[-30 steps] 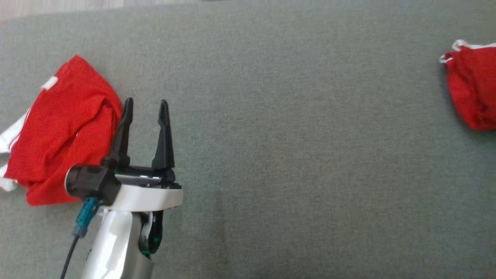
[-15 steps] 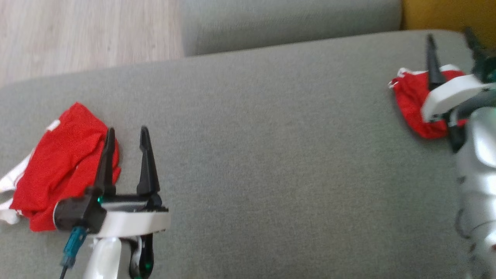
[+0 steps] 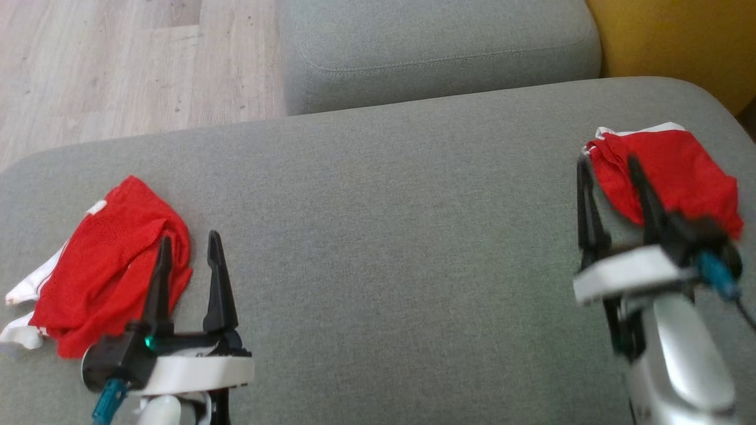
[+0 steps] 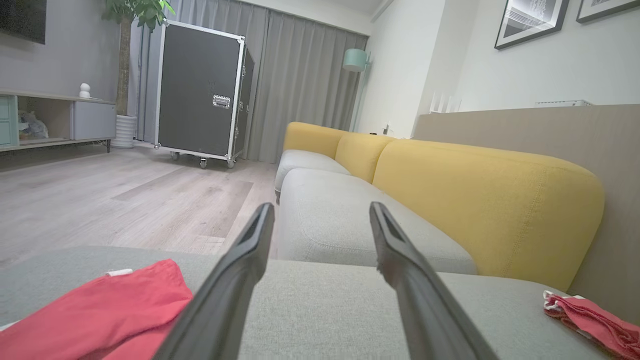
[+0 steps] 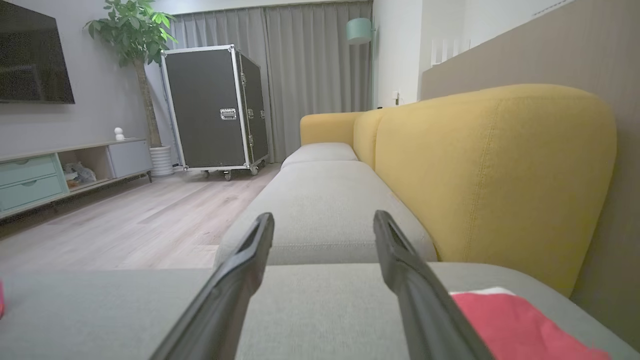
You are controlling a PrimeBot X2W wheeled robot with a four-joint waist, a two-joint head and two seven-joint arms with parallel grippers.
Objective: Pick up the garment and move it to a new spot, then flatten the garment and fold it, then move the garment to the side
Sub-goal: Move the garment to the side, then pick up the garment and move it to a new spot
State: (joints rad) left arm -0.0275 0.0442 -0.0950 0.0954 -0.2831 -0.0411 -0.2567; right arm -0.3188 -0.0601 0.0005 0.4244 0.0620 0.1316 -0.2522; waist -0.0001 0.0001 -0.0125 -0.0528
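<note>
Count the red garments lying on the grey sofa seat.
2. One crumpled red garment with white trim lies near the left end of the grey fabric sofa seat; the other red garment lies near its right end, by the yellow backrest.

I count two red garments (image 3: 112, 265) (image 3: 673, 171), three grey seat cushions (image 3: 378, 236) (image 3: 437, 53) and two grippers (image 3: 189, 237) (image 3: 608, 160). I also see one black case (image 4: 200, 90) and one potted plant (image 5: 135, 30).

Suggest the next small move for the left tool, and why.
Probably shift the left tool left and down onto the left red garment. Its jaws stand open and empty at the crumpled cloth's right edge on the grey sofa cushion, so nothing is gripped yet.
</note>
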